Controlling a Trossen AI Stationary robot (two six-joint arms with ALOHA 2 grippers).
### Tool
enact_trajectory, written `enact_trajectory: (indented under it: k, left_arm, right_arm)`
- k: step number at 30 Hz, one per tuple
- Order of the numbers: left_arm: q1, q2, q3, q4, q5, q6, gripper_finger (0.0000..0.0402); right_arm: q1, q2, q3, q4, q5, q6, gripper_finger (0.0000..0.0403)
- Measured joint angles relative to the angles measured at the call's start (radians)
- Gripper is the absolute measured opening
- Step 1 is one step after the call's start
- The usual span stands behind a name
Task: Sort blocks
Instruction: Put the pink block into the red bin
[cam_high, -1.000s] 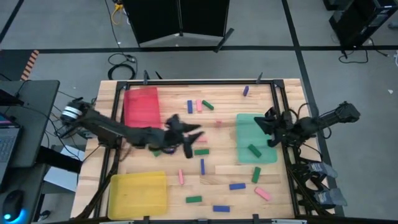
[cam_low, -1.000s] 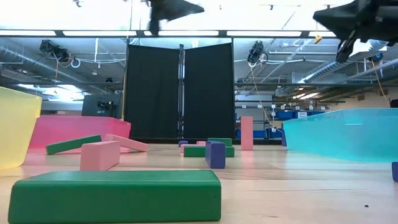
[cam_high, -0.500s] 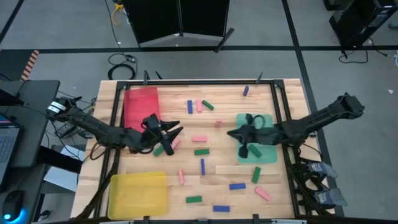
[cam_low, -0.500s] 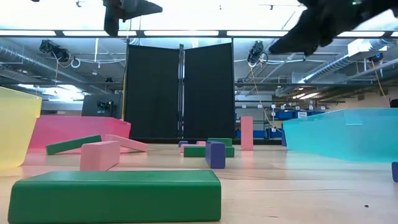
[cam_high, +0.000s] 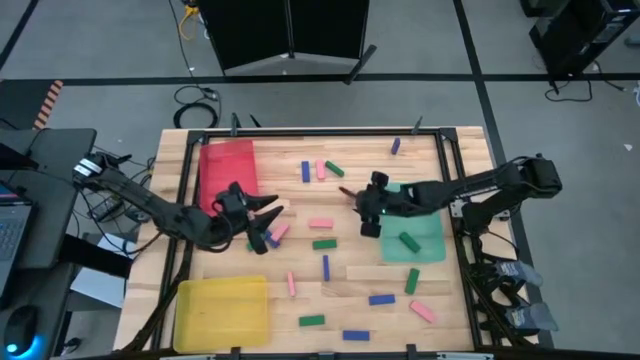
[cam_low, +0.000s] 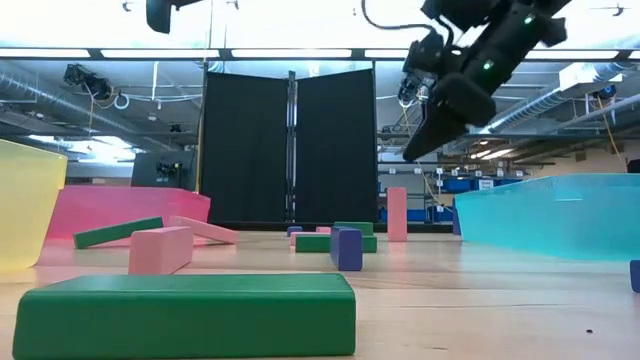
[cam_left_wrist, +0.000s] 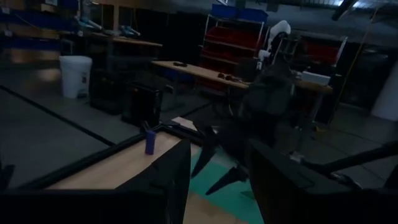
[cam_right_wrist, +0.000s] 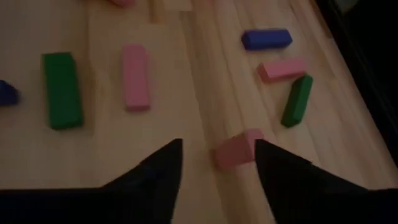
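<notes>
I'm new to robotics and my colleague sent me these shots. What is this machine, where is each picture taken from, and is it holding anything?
It is a robot with two dark arms at a wooden table, sorting small pink, green and blue blocks into coloured trays. One picture looks straight down, one sits at tabletop height, and one looks out from each wrist. Blocks lie scattered on the wood; one green block is already in the green tray. A red tray and a yellow tray lie on the left. The right end effector is open above a small pink block, holding nothing. The left end effector is over the table beside the red tray; any grip isn't visible.
</notes>
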Motion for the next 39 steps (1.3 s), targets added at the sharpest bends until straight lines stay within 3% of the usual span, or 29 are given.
enact_trajectory:
  k: [5,10,16,27,39]
  left_arm:
    - [0.001,-0.029,0.0,-0.064,0.0,0.0,0.0161]
    - [0.023,-0.053,0.0,-0.11,0.003,0.0,0.0161]
    - [0.072,-0.103,-0.047,-0.113,0.053,-0.019,0.0161]
    - [0.174,-0.288,-0.282,-0.022,0.168,-0.094,0.0161]
    - [0.312,-0.384,-0.308,-0.123,0.39,-0.13,0.0161]
  right_arm:
    - [-0.068,-0.002,0.0,0.051,-0.081,-0.063,0.0288]
    - [-0.117,0.048,0.001,0.089,-0.151,-0.09,0.0317]
    - [-0.128,0.097,0.0,0.149,-0.162,-0.095,0.0316]
    - [-0.157,0.094,0.0,0.201,-0.16,-0.113,0.0311]
    - [-0.163,0.095,0.018,0.23,-0.163,-0.096,0.0309]
